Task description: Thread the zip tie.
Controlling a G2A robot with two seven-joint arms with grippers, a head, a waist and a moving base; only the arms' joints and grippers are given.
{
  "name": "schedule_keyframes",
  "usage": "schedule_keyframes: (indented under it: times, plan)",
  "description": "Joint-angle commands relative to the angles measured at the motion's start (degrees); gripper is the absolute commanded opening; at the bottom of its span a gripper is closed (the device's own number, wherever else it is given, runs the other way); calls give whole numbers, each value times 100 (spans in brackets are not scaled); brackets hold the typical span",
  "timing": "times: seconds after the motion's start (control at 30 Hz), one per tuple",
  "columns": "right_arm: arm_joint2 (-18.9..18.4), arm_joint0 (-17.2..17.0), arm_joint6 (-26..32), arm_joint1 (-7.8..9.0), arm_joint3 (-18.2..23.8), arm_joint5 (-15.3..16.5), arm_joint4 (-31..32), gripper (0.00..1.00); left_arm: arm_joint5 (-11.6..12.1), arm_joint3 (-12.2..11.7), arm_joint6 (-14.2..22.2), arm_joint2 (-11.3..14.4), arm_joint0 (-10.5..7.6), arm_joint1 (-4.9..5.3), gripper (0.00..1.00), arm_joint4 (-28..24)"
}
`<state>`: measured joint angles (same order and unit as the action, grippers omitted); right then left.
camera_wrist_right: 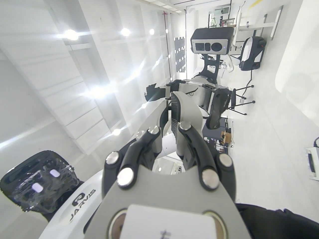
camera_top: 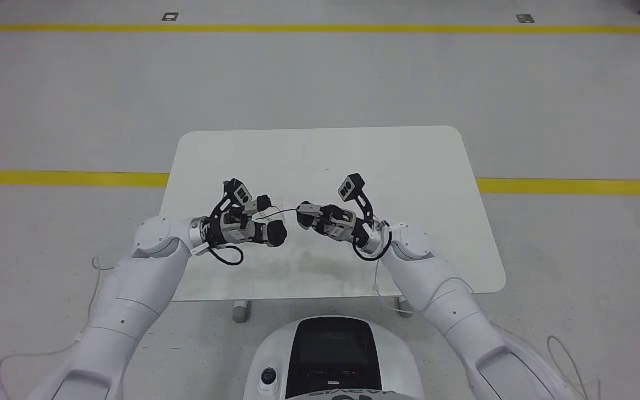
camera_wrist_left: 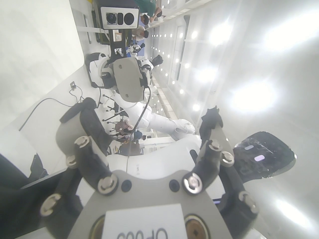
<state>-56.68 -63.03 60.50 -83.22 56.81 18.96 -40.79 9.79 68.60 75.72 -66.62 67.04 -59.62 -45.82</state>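
Left gripper (camera_wrist_left: 145,110) gapes wide; right gripper (camera_wrist_right: 173,98) pinches thin black zip tie (camera_top: 282,210).

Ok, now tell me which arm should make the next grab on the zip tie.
Left. The left tool is open and faces the right tool, which seems shut on the zip tie. The tie's strand runs toward the left tool, so it could probably just close on it.
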Motion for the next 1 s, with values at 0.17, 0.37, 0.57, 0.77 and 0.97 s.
schedule_keyframes:
  times: [0.17, 0.37, 0.57, 0.77, 0.97]
  plan:
    - [14, 1, -2, -4, 33, -33, -5, 0, 0, 16, -18, 34, 5, 7, 100, -2]
    - [130, 48, 22, -19, 52, -143, 160, 0, 4, 15, -69, 88, -3, 4, 100, -1]
    - [161, 95, -31, -6, 51, -160, 395, 0, 1, 15, -94, 108, -12, 12, 97, 16]
    - [70, 116, -85, 59, 61, -212, 700, 0, -2, 18, -144, 108, -13, 23, 53, 29]
    - [-24, 78, -28, 123, 163, -277, 844, 0, -23, 17, -156, 141, -27, 28, 40, 45]
